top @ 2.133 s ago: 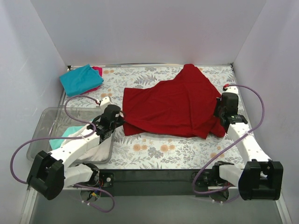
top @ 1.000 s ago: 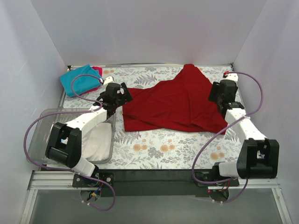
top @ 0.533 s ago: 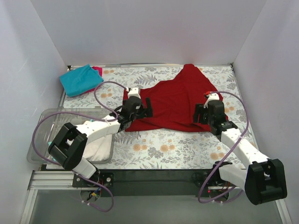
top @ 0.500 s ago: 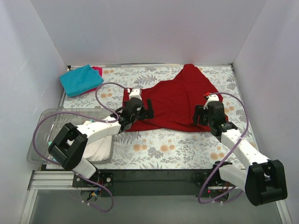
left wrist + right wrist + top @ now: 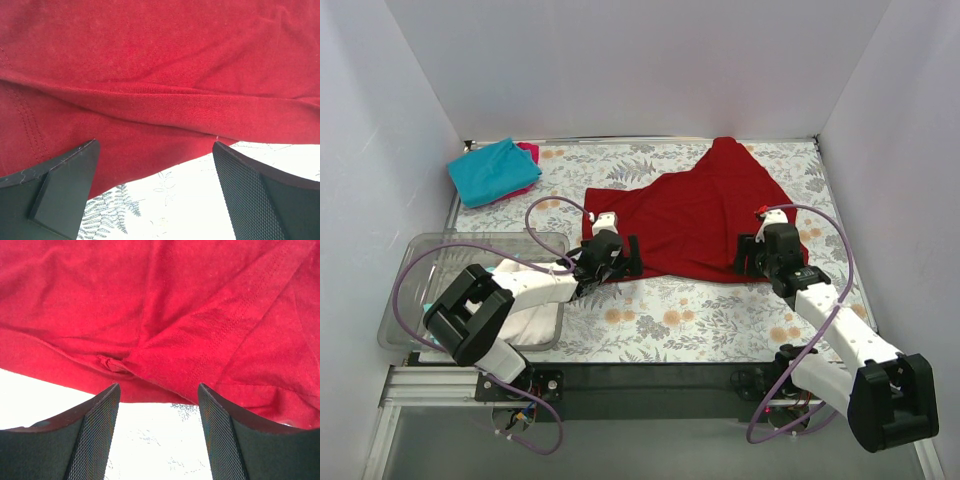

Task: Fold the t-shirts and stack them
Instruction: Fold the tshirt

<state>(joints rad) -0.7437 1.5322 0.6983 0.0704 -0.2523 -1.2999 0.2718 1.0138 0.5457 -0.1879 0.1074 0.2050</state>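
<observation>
A large dark red t-shirt (image 5: pixel 700 215) lies spread and rumpled across the middle of the flowered table. My left gripper (image 5: pixel 620 262) is low at its near left corner, jaws open. In the left wrist view the red hem (image 5: pixel 160 60) lies just beyond the gripper (image 5: pixel 155 165), with red cloth and tablecloth between the fingers (image 5: pixel 260 195). My right gripper (image 5: pixel 748 255) is at the shirt's near right edge, open. In the right wrist view the hem (image 5: pixel 160 305) lies just past the gripper (image 5: pixel 159 390). A folded teal t-shirt (image 5: pixel 492 170) lies on a magenta-pink one (image 5: pixel 530 152) at the far left.
A clear plastic bin (image 5: pixel 430 250) stands at the near left with a white t-shirt (image 5: pixel 530 315) inside. White walls close in the table on three sides. Purple cables loop from both arms. Bare tablecloth (image 5: pixel 690 320) stretches along the near edge.
The left arm shifted a short way right at the red shirt's near left corner. The right arm came from the shirt's far right to its near edge, its jaws opening.
</observation>
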